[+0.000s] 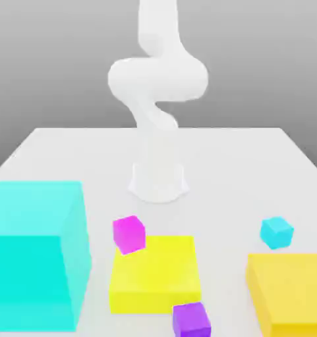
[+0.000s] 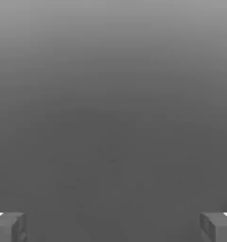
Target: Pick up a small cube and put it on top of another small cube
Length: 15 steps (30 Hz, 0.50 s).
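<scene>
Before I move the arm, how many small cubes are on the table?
3. The small cyan cube is at the exterior view's right; the small magenta cube is near the center yellow block; the small purple cube is at the bottom edge. The big blocks may hide others.

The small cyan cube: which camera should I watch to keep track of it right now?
The exterior view. There the small cyan cube sits in full on the white table, toward that view's right, just behind the yellow block. The hand view gives grey background between the spread fingertips, nothing of the cube.
</scene>
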Each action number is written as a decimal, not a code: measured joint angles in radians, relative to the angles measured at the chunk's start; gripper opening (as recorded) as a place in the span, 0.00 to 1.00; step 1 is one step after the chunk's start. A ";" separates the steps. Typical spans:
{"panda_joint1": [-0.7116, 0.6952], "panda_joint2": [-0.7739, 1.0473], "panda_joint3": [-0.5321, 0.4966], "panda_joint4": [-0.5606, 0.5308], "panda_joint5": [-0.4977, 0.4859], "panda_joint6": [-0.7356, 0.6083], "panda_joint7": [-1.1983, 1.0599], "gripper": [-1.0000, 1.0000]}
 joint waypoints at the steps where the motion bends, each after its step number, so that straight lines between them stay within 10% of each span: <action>1: 0.011 0.037 0.029 -0.025 0.006 0.025 0.021 0.50; 15: 0.182 0.555 0.429 -0.358 0.015 0.372 0.361 0.50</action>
